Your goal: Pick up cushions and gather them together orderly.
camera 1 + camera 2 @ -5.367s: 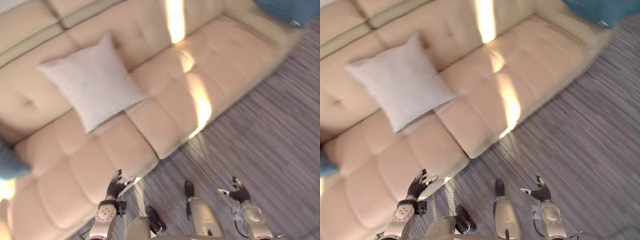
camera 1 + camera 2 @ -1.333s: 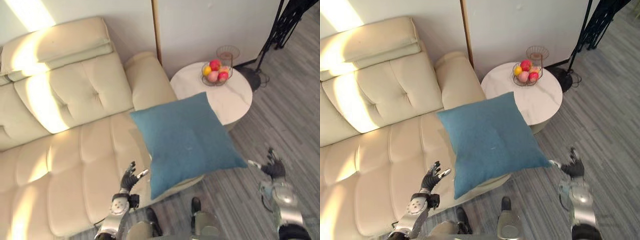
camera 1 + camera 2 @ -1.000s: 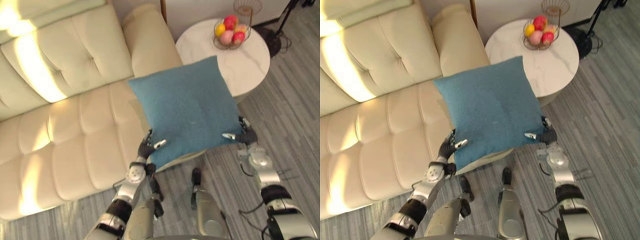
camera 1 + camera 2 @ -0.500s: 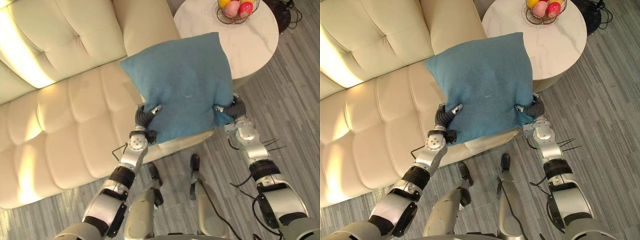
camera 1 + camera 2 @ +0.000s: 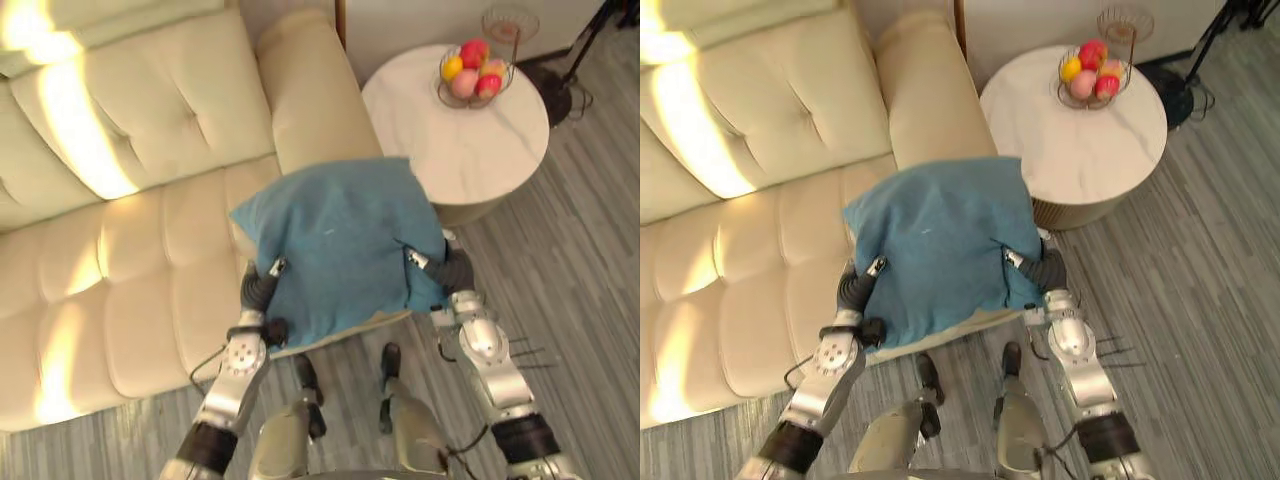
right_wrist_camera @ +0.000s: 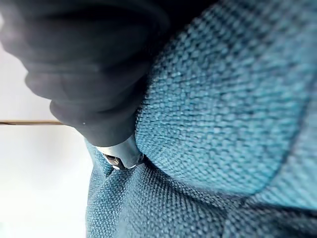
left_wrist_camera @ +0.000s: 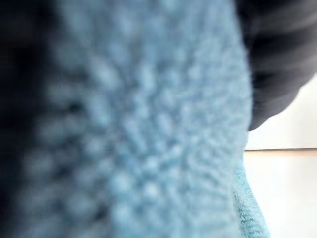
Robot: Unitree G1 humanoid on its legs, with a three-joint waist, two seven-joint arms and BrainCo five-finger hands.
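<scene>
**Gripping a blue cushion (image 5: 340,245) from both sides**

Left robot hand (image 5: 258,290) and right robot hand (image 5: 450,270) each pinch an edge of the cushion, thumb on top and fingers tucked beneath, so the fabric bunches between them. It sits over the front edge of the cream sofa (image 5: 130,260), at the armrest end. Beyond stands a round white tabletop (image 5: 450,150) — a wire fruit basket (image 5: 472,75) on its far side.
</scene>
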